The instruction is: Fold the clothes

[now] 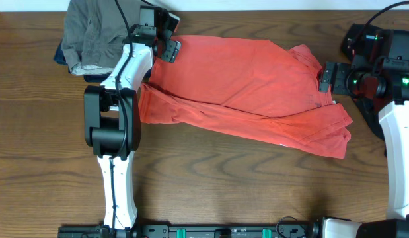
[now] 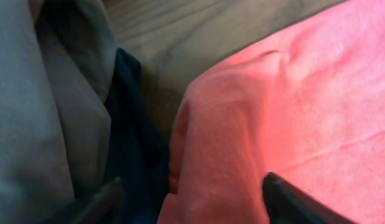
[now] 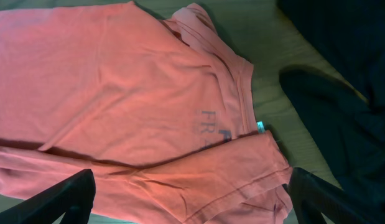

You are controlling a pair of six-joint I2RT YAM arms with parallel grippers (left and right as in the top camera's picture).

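On the table (image 1: pixel 257 192) we count one coral-red T-shirt (image 1: pixel 244 86) at centre, its near edge doubled over, probably a first fold. One grey garment (image 1: pixel 92 33) waits at 10 o'clock and one black garment (image 3: pixel 341 93) at 3. Of the two grippers, the left gripper (image 1: pixel 166 45) straddles the shirt's 11 o'clock corner, unclenched. The right gripper (image 1: pixel 325 77), at the collar, is spread wide and empty.
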